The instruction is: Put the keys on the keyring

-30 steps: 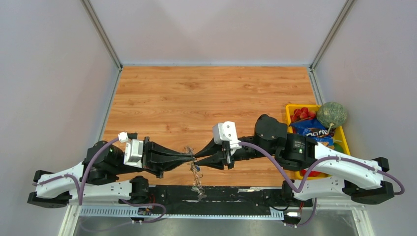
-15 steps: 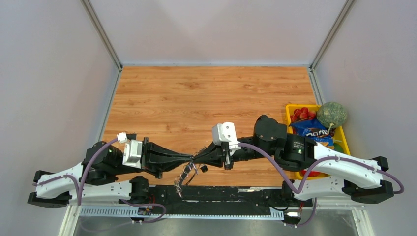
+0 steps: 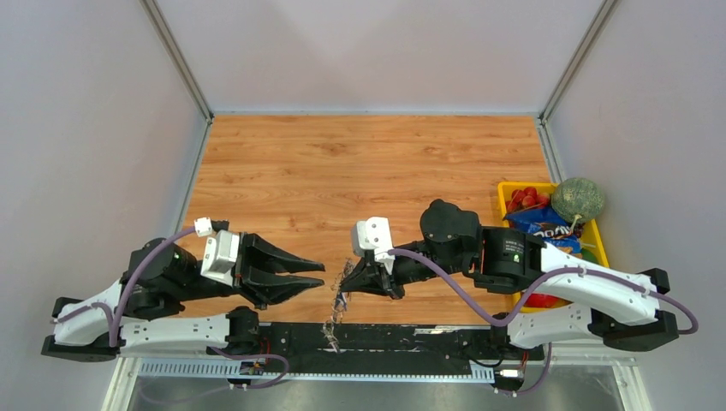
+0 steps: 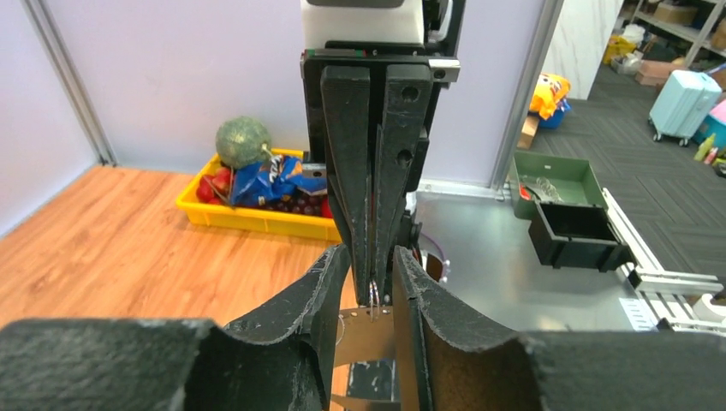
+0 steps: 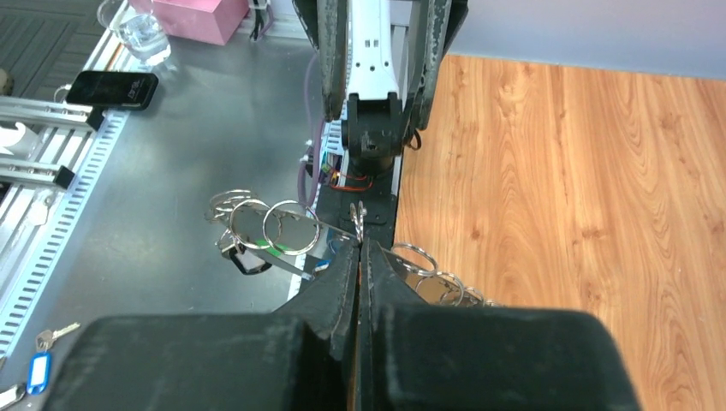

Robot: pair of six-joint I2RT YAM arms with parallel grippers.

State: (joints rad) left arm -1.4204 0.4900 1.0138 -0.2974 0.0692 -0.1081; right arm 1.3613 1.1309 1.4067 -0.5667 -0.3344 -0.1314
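My right gripper (image 3: 346, 278) (image 5: 360, 247) is shut on the keyring (image 5: 360, 214), a thin silvery hoop seen edge-on. Smaller rings (image 5: 290, 229) and a dark-headed key (image 5: 244, 259) with a bit of green hang beside it. In the top view the bundle (image 3: 337, 301) dangles below the right fingertips over the table's near edge. My left gripper (image 3: 315, 277) (image 4: 370, 257) is open and empty, just left of the right fingertips. The hoop (image 4: 374, 295) shows between the left fingers. A blue-tagged key (image 5: 36, 373) lies on the grey bench.
A yellow bin (image 3: 599, 235) with a melon, a snack bag and red fruit stands at the table's right edge. The black rail (image 3: 385, 336) runs along the near edge. A phone (image 5: 111, 86) and a pink box (image 5: 201, 15) lie on the bench.
My left gripper has opened, let go and drawn back to the left. My right gripper has moved down a little, still holding the ring, and the bundle now hangs from it alone.
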